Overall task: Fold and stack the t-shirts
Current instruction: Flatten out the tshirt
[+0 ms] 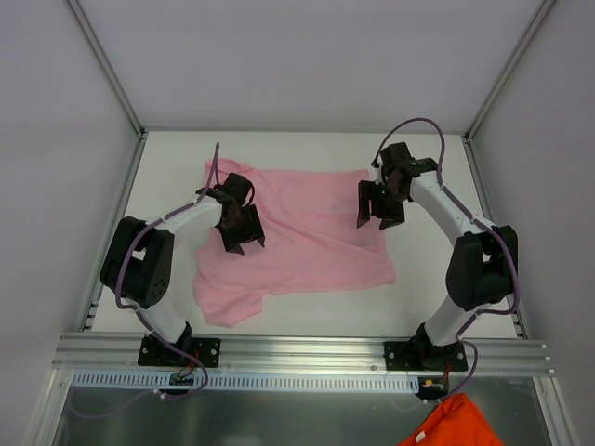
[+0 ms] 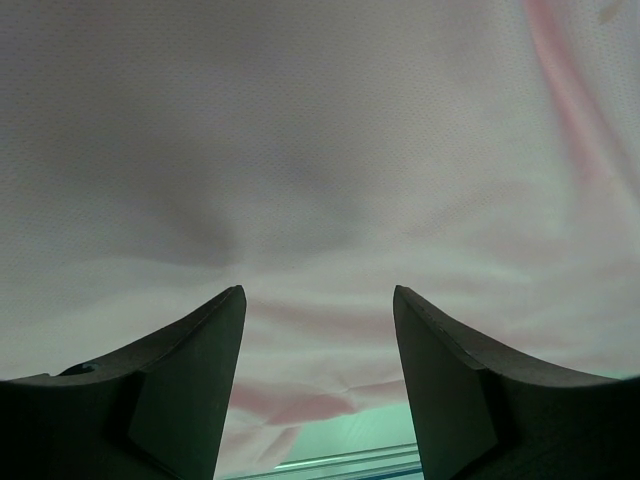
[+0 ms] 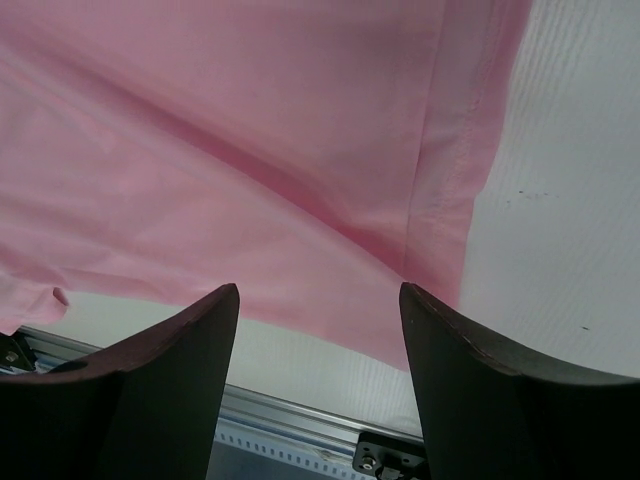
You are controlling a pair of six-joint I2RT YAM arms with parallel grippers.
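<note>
hovering over the pink t-shirt [image 1: 311,246] — it lies spread out and rumpled on the white table [image 1: 335,311]. my left gripper [image 1: 244,243] hangs above its left side and my right gripper [image 1: 378,219] by its right edge — both sets of fingers stand apart, gripping nothing.

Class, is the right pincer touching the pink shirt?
No. Right wrist view shows the open right pincer above the shirt, not touching it.

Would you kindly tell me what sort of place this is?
Probably a robotics lab test cell: a white table enclosed by plain white panels, a left arm and right arm bolted to an aluminium rail, and a pink t-shirt.
</note>
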